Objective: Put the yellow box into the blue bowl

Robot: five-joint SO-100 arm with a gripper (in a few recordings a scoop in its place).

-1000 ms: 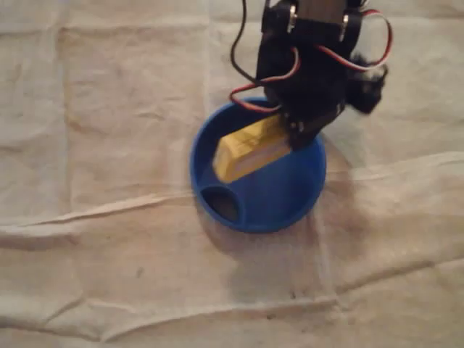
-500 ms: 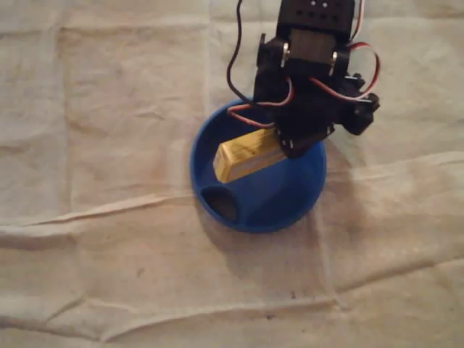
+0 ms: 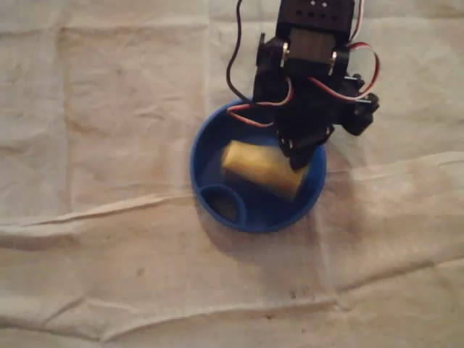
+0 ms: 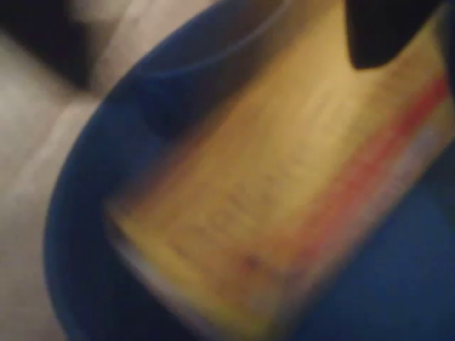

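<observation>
Dropped from its earlier tilt, box (image 3: 262, 169) now lies blurred inside bowl (image 3: 196, 163), toward its right side. My fingers (image 3: 297, 145) hang over the bowl's upper-right rim; whether spread or pressed together, I cannot tell.

We see a black arm (image 3: 312, 80) in the upper middle of the overhead view, built of blocky plastic parts. Its top block (image 3: 319, 13) bears small holes, and silver screws (image 3: 288, 49) glint below it. Black, red and white cables (image 3: 255, 107) loop at both sides. The tool (image 3: 297, 148) is black too; the wrist view shows one dark, blurred finger (image 4: 387, 28) at upper right.
</observation>
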